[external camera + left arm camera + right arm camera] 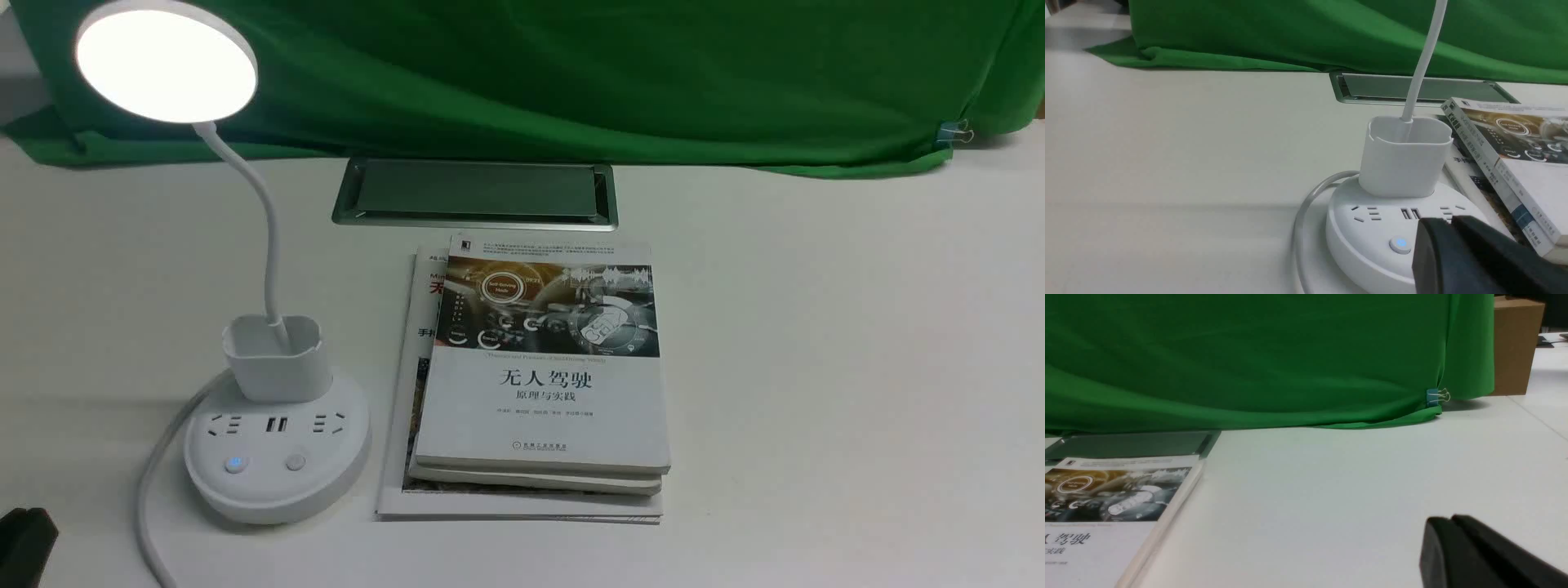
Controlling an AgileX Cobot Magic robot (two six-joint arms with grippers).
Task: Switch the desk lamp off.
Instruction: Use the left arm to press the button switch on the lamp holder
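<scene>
The white desk lamp stands at the table's front left. Its round disc head glows bright. Its gooseneck rises from a small cup holder. The round base carries sockets, a blue-lit button and a plain button. My left gripper shows as a black tip at the bottom left corner, short of the base. In the left wrist view the left gripper is shut and empty, in front of the base and short of it; it hides the plain button. My right gripper is shut and empty over bare table.
A stack of books lies right of the lamp base. A metal cable hatch sits in the table behind them. A green cloth hangs along the back. The lamp's white cord loops left of the base.
</scene>
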